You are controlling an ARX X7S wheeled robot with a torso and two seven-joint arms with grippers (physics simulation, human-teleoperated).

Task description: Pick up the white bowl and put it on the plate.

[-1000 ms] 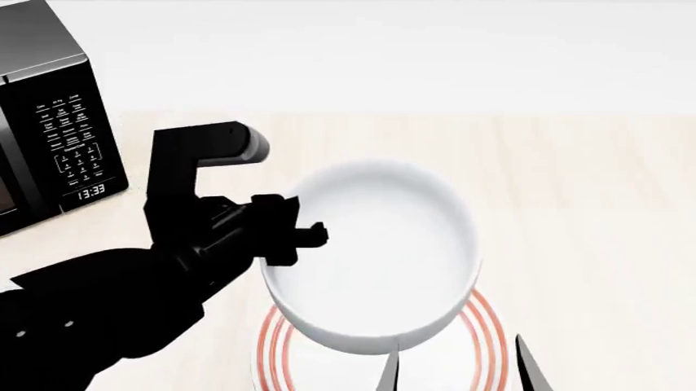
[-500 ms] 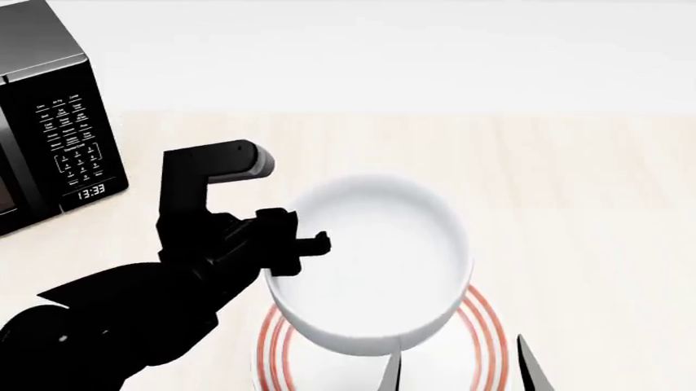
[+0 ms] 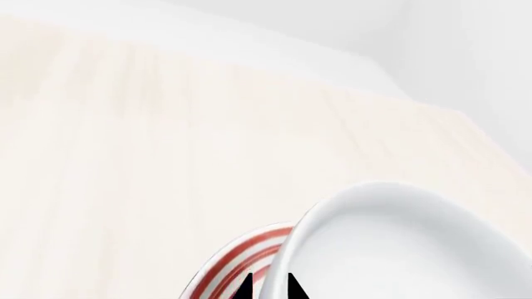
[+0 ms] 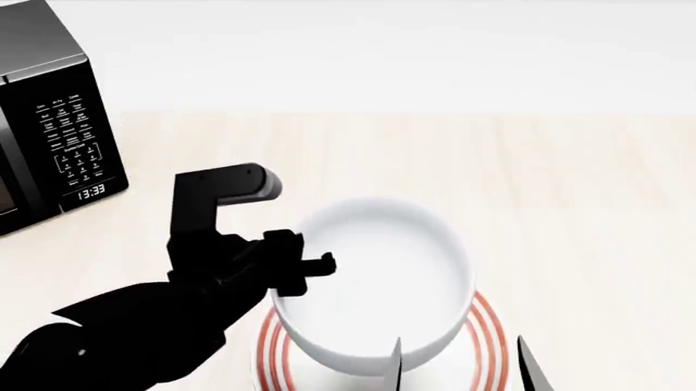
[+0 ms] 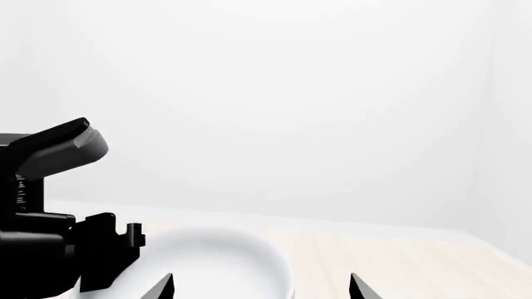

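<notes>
Here the left gripper pinches the near-left rim of the white bowl; in the left wrist view its two dark tips stand close together at that rim, one outside and one just inside. The bowl hangs above the plate, and I cannot tell if its base touches the plate already or is only just over it. In the head view the red rings show mostly on the right side and at the lower left, so the bowl seems to sit a little toward the left and far part of the plate. I judge the main risk is an early release: held by one edge only, the glossy bowl may tip or slide, land off-centre, or push the plate on the wooden table. The right gripper waits with its fingers spread apart, empty, just beside the plate's near edge, and the descending bowl could knock against it. The microwave stands well apart and makes no danger.
</notes>
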